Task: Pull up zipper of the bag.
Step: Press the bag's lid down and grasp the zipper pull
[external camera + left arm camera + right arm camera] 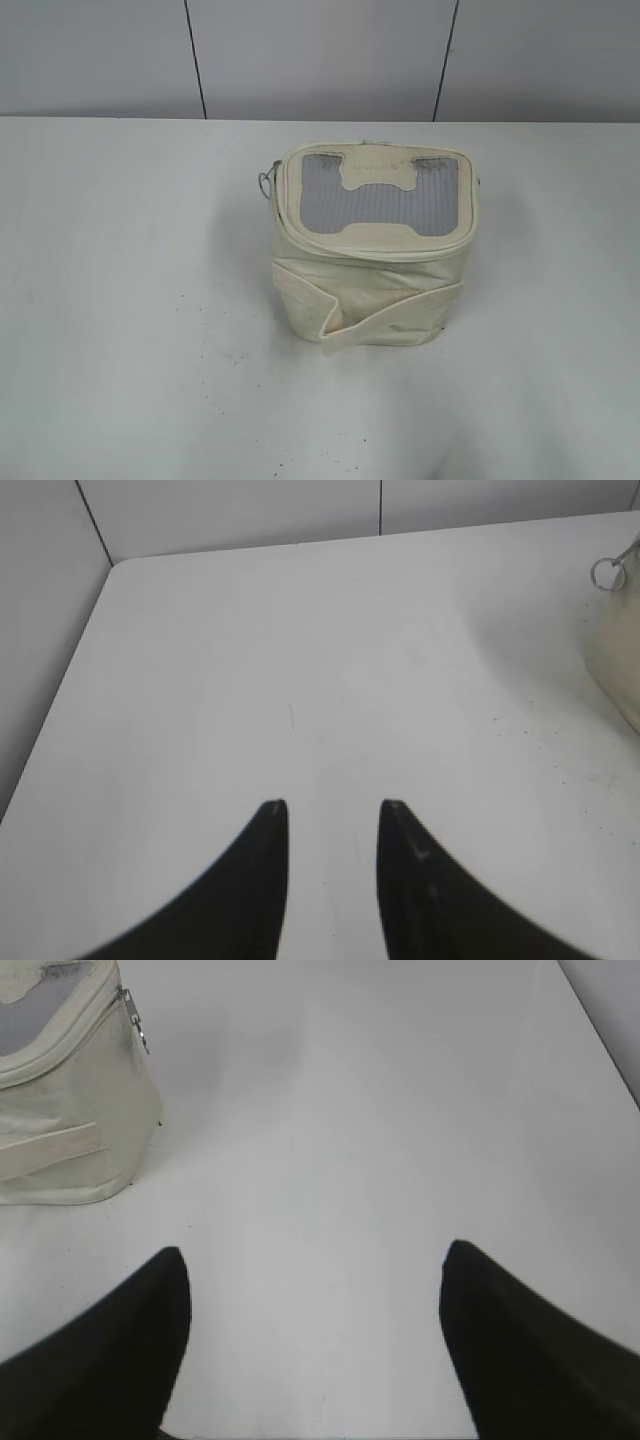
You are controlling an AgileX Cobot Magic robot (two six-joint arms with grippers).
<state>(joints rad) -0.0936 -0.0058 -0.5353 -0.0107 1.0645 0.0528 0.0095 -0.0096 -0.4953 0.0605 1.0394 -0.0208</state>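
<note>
Bag (375,245) alone on table (120,300); both claws apart from it.

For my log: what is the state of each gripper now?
Left gripper: open, holding nothing.
Right gripper: open wide, holding nothing.

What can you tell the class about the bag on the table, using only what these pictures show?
The bag is small, boxy and cream-white, seemingly soft fabric. Its top has a grey ribbed panel crossed by a cream tab, edged by a zipper with a silver ring pull hanging at its left corner. A wide strap wraps the front. It stands upright on the white table, touched by neither tool.
</note>
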